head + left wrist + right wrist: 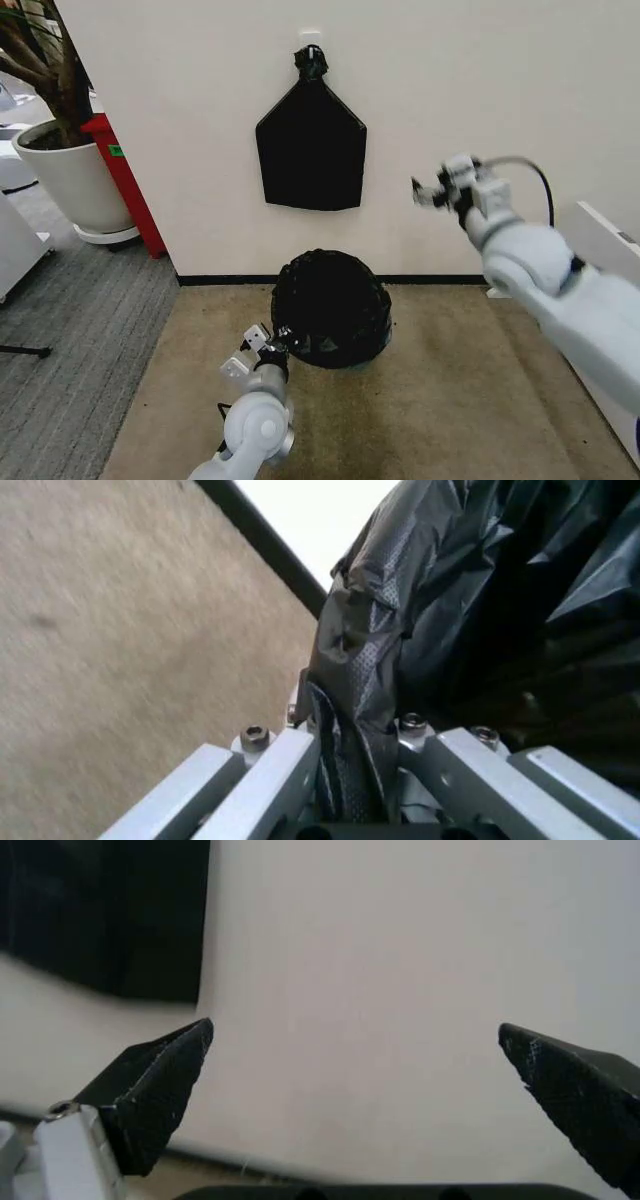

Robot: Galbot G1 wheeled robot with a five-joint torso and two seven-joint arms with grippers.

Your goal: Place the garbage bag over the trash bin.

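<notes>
Planter, large white pot with tree (70, 180), far left on grey carpet beside red stand (125, 175); well clear of work. Left gripper (278, 345) low at left flank of crinkly glossy black plastic garbage bag (332, 305), fingers (290, 769) clenched on fold of film, likely tugging skirt down. Bag drapes over round form on tan floor mat (440, 400) against wall; trash bin itself hidden under plastic. Flat black pentagon bag bundle (311, 150) hangs on wall above, untouched. Right gripper (432, 190) raised near wall at right, fingers (160, 1087) spread, holding nothing. Nothing blocks bag.

A flat black bag bundle (311, 150), knotted at its top, hung on the white wall (450, 120) at twelve o'clock. A white planter pot (72, 182) holding a tree stood at ten o'clock beside a red post (125, 180), and tan carpet (430, 400) covered the floor.
</notes>
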